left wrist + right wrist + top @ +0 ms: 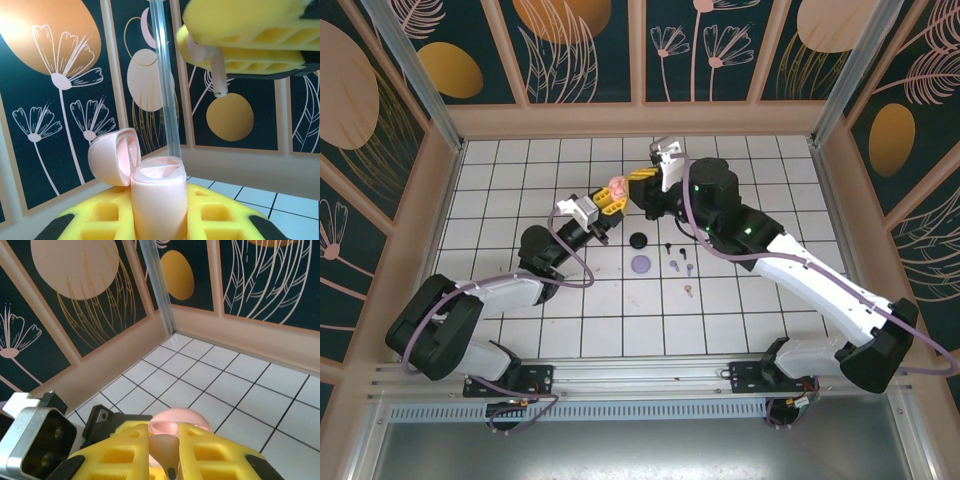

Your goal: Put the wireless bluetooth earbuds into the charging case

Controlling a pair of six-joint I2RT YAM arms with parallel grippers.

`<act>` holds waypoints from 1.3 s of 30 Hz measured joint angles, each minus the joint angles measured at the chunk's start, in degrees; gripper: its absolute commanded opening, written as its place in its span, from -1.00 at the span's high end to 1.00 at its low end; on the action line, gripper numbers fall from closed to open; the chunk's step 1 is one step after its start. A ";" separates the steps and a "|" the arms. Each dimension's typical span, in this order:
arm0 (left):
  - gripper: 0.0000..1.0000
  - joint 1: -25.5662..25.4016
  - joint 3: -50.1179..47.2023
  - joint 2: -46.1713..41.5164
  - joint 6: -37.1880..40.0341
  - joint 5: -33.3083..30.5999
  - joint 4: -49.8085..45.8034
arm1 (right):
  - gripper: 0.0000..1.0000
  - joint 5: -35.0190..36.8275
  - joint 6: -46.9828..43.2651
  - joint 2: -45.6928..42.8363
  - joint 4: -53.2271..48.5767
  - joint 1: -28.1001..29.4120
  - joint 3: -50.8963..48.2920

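My left gripper (160, 202) is shut on a pink charging case (157, 182), held upright with its lid (111, 157) swung open to the left and its sockets showing. Just above it, my right gripper (167, 442) is shut on a pink earbud (165, 452). In the left wrist view that earbud's stem (218, 75) hangs down from the right gripper's yellow fingers (250, 35), up and to the right of the case mouth and not touching it. From above, the pink case (618, 186) sits between the left gripper (607, 202) and the right gripper (642, 185).
On the tiled table lie a black round case (638, 240) and a lilac round case (641, 264). Loose buds lie beside them: two black, two lilac (675, 266) (689, 267), a pink one (688, 290). Patterned walls enclose the table.
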 measured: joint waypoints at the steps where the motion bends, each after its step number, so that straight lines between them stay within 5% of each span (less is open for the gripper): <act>1: 1.00 -0.02 0.26 0.22 -0.02 0.07 0.11 | 0.66 -0.17 -0.11 0.33 0.72 0.00 0.00; 39: 1.00 -0.26 1.36 0.94 -1.07 2.75 0.37 | 0.72 -1.36 0.31 3.72 4.87 -0.35 -2.21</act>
